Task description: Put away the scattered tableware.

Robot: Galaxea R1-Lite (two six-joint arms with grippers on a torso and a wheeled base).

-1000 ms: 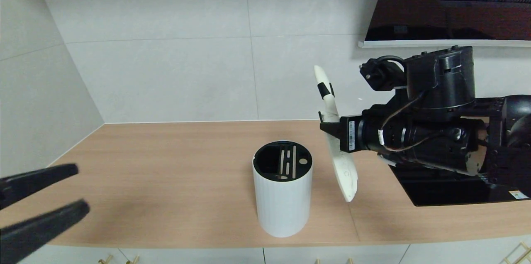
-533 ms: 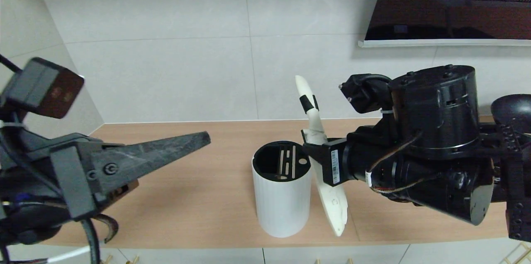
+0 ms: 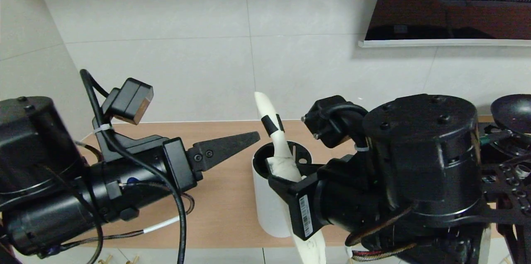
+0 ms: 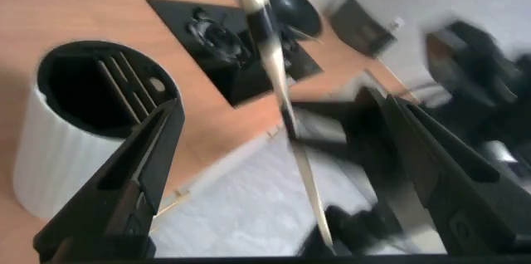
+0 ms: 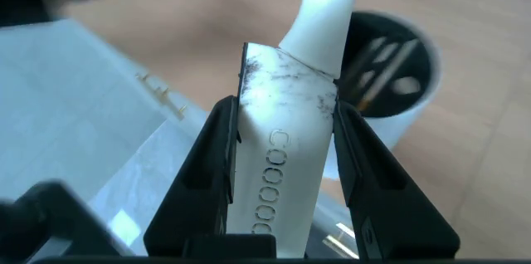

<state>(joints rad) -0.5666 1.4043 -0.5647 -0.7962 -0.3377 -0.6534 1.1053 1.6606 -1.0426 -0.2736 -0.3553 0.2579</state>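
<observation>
Both arms have closed on the utensil holder (image 3: 265, 210) over the last second: the left end effector (image 3: 226, 147) has come in from the left edge of the head view to just beside the holder's rim, and the right end effector (image 3: 286, 179) has carried the white spatula (image 3: 269, 118) from the holder's right side to a position in front of it. Head view: the spatula is clamped at the neck of its blade and tilted, with the handle and its black band pointing up. The blade runs down past the front edge of the tabletop (image 3: 220, 206), outside the holder. The holder, a white cylinder with a black slotted insert, stands upright on the tabletop to the left of the range hood (image 3: 448, 2). Left wrist view: the left end effector (image 4: 282, 105) is released, with its fingers (image 4: 133, 181) spread wide. The spatula (image 4: 265, 40) is seen between them, though contact cannot be determined. The holder (image 4: 50, 148) sits to one side and the black cooktop (image 4: 224, 40) lies beyond. Right wrist view: the right end effector (image 5: 286, 113) is clenched on the spatula (image 5: 286, 181) — both fingers (image 5: 211, 173) press the blade's edges. The handle points toward the holder (image 5: 406, 123), which stands apart from it on the tabletop (image 5: 207, 15).
</observation>
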